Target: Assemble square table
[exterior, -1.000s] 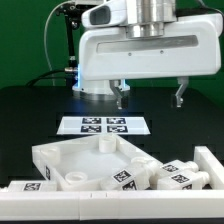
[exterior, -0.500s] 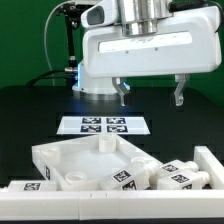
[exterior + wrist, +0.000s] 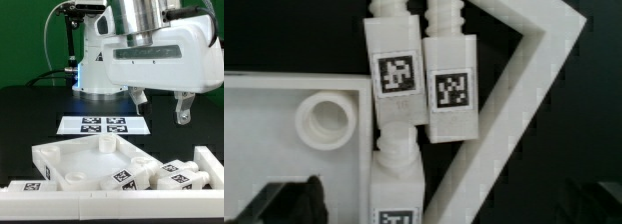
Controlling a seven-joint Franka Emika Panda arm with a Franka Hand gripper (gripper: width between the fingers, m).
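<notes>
The white square tabletop (image 3: 85, 160) lies tray-side up near the front of the table, with round corner sockets. Several short white legs (image 3: 172, 176) with black-and-white tags lie beside it on the exterior view's right. My gripper (image 3: 161, 104) hangs open and empty well above the table, behind and above the legs. In the wrist view the tabletop (image 3: 269, 130) with one socket (image 3: 327, 120) shows beside two tagged legs (image 3: 397, 80) (image 3: 450, 95) lying side by side. Two dark fingertips show at the picture's edge.
The marker board (image 3: 103, 125) lies flat behind the tabletop. A long white bar (image 3: 211, 165) borders the legs on the exterior view's right and runs along the front; it shows angled in the wrist view (image 3: 518, 110). The robot base (image 3: 95, 75) stands at the back.
My gripper has moved toward the exterior view's right, and the hand has turned. The fingers stay open. The parts have not moved.
</notes>
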